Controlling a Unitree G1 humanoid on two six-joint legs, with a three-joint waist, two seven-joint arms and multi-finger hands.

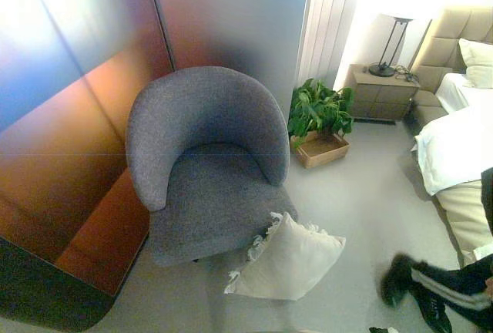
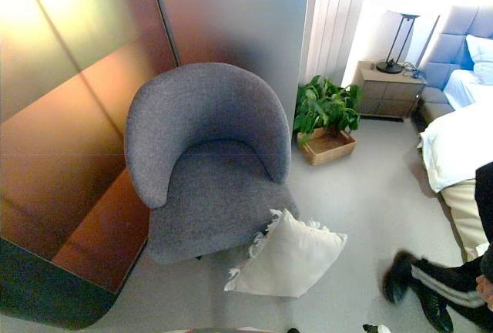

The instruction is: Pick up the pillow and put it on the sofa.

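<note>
Neither robot hand showing, so finger state impossible to tell. Cream pillow (image 1: pixel 289 262) lying on the grey floor (image 1: pixel 362 202), leaning against the front of the grey tub sofa (image 1: pixel 208 163). Person's leg and dark shoe (image 1: pixel 397 279) stepping in nearby, lower right. Potted plant (image 1: pixel 320 113) sitting beyond.

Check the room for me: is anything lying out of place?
Yes. The cream pillow lies on the floor, leaning against the front corner of the grey armchair, whose seat is bare. A person's leg stretches in at lower right, near the pillow. Neither robot hand shows.
</note>
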